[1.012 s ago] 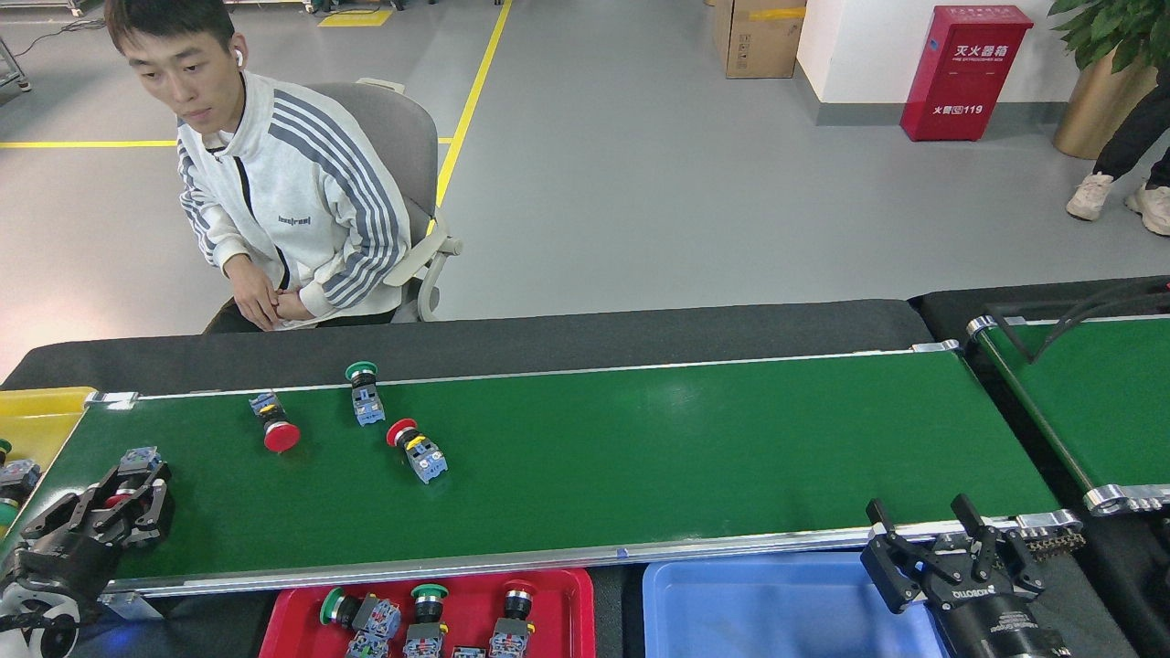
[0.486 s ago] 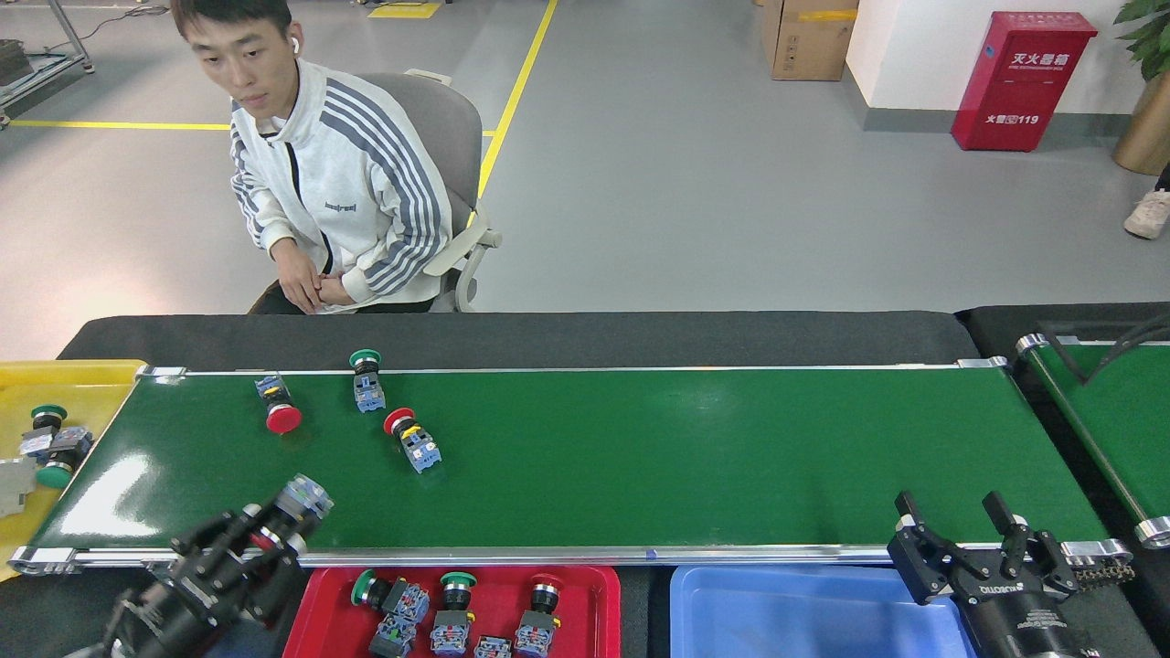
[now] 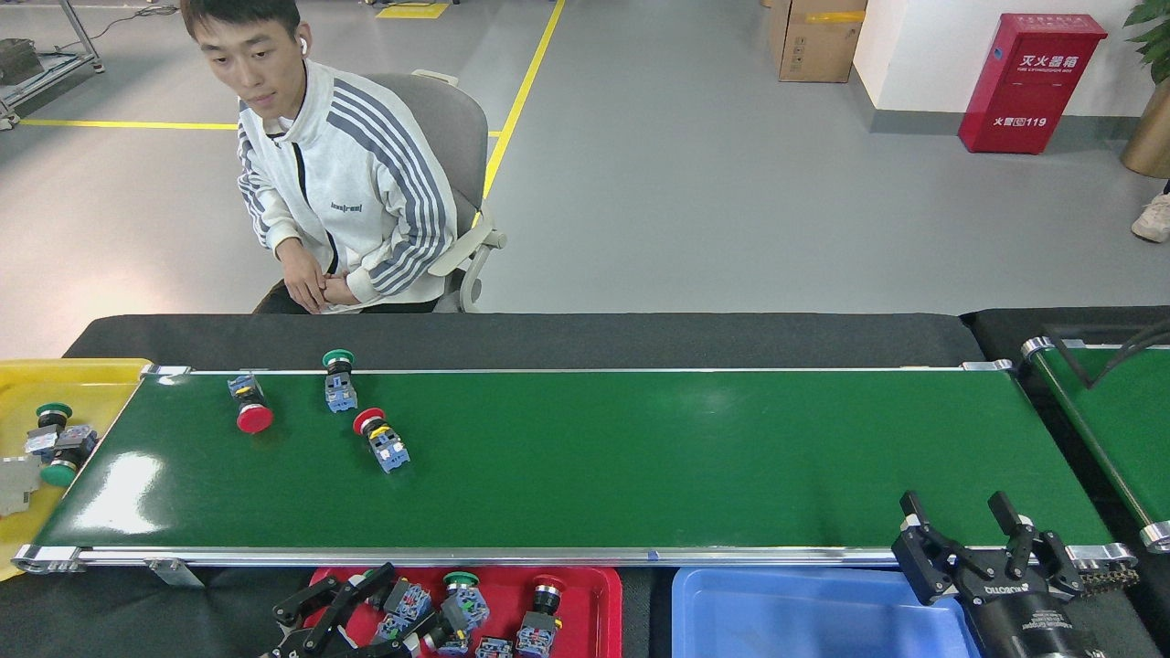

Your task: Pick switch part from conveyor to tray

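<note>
Three switch parts lie on the left half of the conveyor [image 3: 640, 457]: a red-capped one [image 3: 249, 404], a green-capped one [image 3: 339, 382] and another red-capped one [image 3: 382, 440]. The red tray [image 3: 599, 594] at the bottom holds several switch parts. My left gripper [image 3: 402, 603] reaches into it from the lower left, fingers spread open. A blue-bodied switch part [image 3: 457, 610] lies just past its fingertips. My right gripper [image 3: 955, 507] stands open and empty at the belt's front right corner, above the blue tray.
A blue tray [image 3: 804, 612] sits right of the red one. A yellow tray [image 3: 37, 384] with a few parts is at the belt's left end. A second green belt [image 3: 1111, 411] runs off at right. A person [image 3: 338, 192] sits behind the conveyor.
My left gripper carried a switch part from the belt's front edge down into the red tray and spread its fingers. The three parts on the belt drifted left. The right gripper stayed put.
</note>
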{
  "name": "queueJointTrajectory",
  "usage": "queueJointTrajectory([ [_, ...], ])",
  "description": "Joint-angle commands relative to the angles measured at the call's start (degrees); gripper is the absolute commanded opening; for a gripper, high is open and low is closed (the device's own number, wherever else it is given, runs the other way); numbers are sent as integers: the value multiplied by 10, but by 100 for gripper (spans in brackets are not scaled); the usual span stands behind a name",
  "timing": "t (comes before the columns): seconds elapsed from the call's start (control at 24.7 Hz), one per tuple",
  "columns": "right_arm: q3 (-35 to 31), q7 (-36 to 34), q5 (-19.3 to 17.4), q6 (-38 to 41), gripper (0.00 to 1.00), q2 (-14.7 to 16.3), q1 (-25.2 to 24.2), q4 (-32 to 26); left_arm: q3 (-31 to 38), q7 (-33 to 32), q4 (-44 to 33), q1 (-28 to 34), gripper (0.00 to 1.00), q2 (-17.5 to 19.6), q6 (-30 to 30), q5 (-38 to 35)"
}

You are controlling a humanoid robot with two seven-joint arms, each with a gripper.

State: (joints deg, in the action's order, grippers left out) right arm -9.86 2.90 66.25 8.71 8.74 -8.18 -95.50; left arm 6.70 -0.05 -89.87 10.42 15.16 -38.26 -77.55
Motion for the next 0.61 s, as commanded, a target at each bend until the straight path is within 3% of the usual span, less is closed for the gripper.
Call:
queueJointTrajectory([
  [0.0, -4, -2, -2, 3, 99, 1, 6, -9, 37, 2, 11, -1, 100, -1, 80, 4],
  [0.08, -3, -2, -1, 4, 99, 1, 5, -10, 74, 2, 37, -2, 100, -1, 144, 5],
  [0.57, -4, -2, -2, 2, 99, 0, -9, -14, 128, 2, 54, -7, 100, 3, 154, 5],
])
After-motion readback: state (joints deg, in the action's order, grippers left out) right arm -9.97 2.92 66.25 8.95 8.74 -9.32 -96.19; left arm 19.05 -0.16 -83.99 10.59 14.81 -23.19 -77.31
